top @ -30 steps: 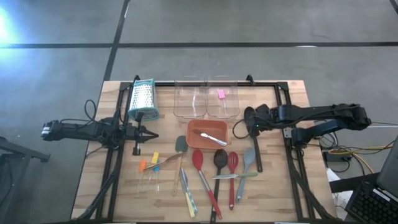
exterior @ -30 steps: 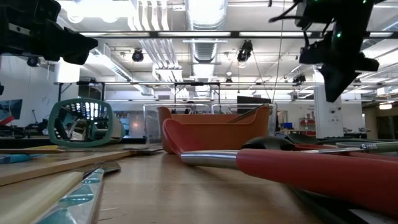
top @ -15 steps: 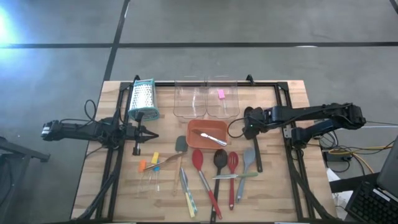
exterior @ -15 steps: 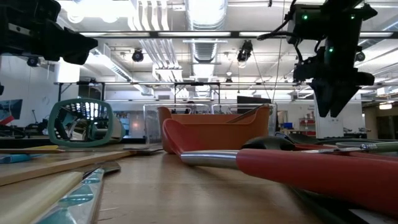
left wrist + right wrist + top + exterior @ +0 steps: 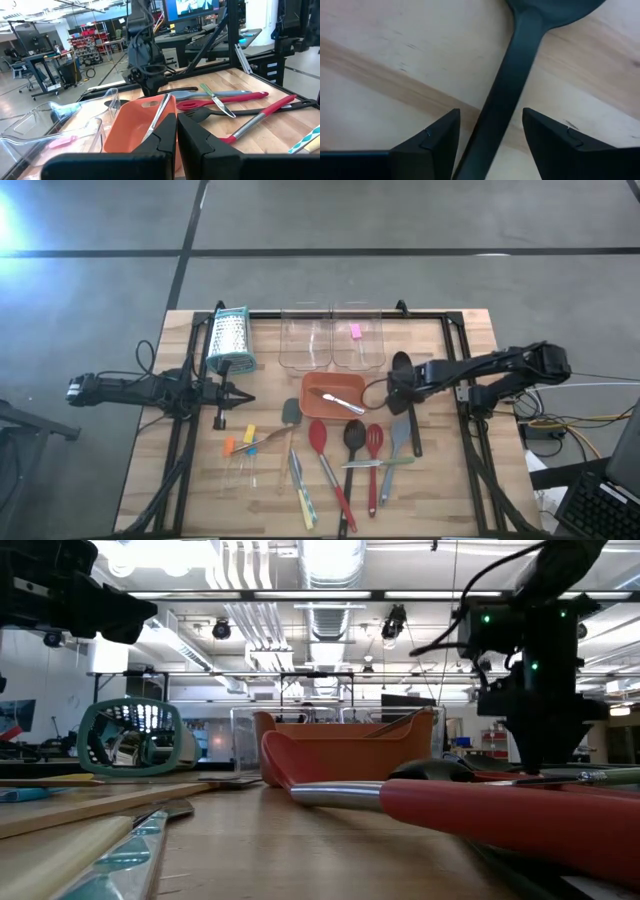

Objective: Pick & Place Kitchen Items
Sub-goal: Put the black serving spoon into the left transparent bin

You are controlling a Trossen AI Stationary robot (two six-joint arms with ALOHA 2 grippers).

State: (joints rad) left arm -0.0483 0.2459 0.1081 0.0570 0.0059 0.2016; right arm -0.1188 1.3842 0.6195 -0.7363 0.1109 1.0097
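Wood table (image 5: pixel 450 480) on grey floor. Near edge: red spatula (image 5: pixel 372 465), black spoon (image 5: pixel 352 442), red spoon (image 5: pixel 328 465), thin green-yellow tools (image 5: pixel 300 490), small orange/yellow pieces (image 5: pixel 238 442). Mid table: orange tray (image 5: pixel 312 388) w/ a metal utensil inside. R gripper (image 5: pixel 400 393) sits low just beside tray, fingers (image 5: pixel 547 140) apart, straddling handle of black ladle (image 5: pixel 502 95), not clamped. L gripper (image 5: pixel 240 397) at L side, fingers (image 5: pixel 162 142) together, holding nothing. Far edge: two clear tubs (image 5: pixel 330 340), pink piece (image 5: pixel 355 332) in R tub; grater (image 5: pixel 230 338).
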